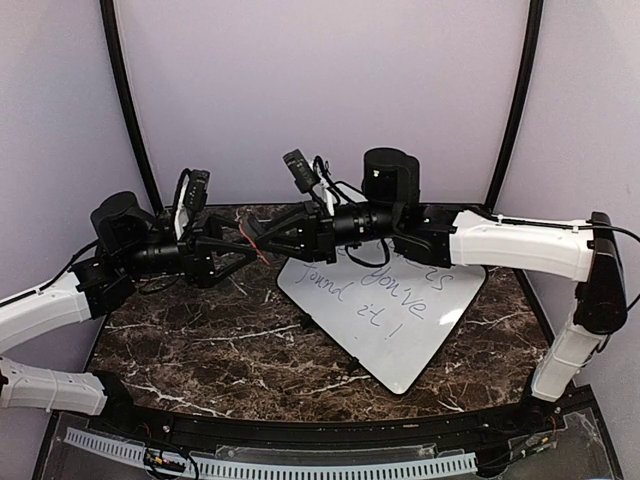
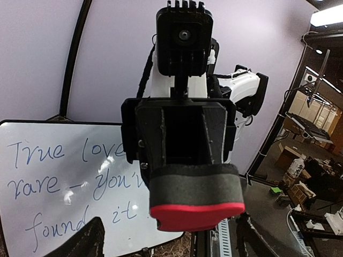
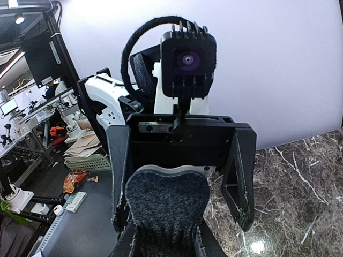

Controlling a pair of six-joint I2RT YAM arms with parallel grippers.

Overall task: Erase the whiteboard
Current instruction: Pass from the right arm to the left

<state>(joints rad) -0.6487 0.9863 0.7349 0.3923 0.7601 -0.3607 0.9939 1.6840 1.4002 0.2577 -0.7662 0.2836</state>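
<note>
We have wiped nothing yet: the large white rectangular whiteboard (image 1: 390, 320) at three o'clock bears all its writing, right jaws clamping the red-and-black foam eraser (image 2: 195, 195), left jaws apart.

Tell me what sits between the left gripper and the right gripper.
The eraser: the right gripper clamps it, and the open left gripper straddles it, clearest in the right wrist view.

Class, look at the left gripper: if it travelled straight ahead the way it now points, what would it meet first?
Most likely the eraser, which the right gripper holds out facing it. It sits directly in line with the left gripper, whose jaws are open. How much gap remains is hard to judge.
</note>
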